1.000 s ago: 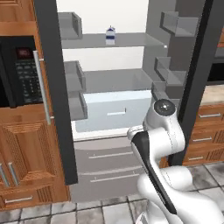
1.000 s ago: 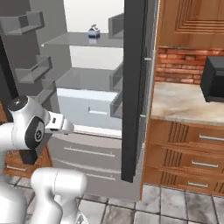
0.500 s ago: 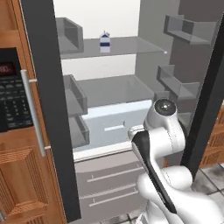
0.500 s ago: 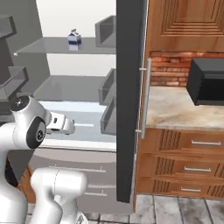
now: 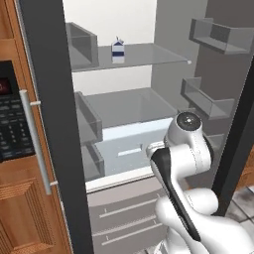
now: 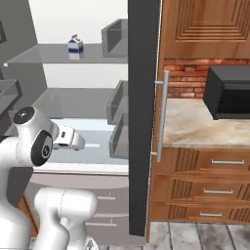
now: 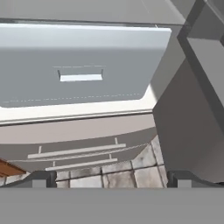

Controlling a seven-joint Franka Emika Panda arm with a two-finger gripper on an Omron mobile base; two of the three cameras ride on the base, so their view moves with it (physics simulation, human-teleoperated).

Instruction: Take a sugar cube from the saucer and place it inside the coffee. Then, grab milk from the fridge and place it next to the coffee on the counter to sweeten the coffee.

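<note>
Milk [image 5: 117, 51] is what you look for first in the left base view: a small white carton with a gabled top and a dark blue lower band, upright on the upper shelf of the open fridge [image 5: 129, 106], toward the back. You cannot read any print on it; the carton is too small. At the left edge the black microwave [image 5: 12, 119] shows a keypad, its markings too blurred to read. The arm [image 5: 181, 158] rises at lower right, in front of the pale drawers.

From the right base view, the milk [image 6: 74, 46] stands on the same top shelf, well above the arm. The dark fridge door stands open edge-on, with a silver handle. To its right lies the counter [image 6: 195, 124], beige marbled stone over wooden drawers, a black appliance [image 6: 228, 92] on it.

From the hand view, the gripper [image 7: 112, 178] has its jaws spread wide, holding nothing. It faces a pale drawer [image 7: 81, 65] inside the fridge, with grey floor tiles below.
</note>
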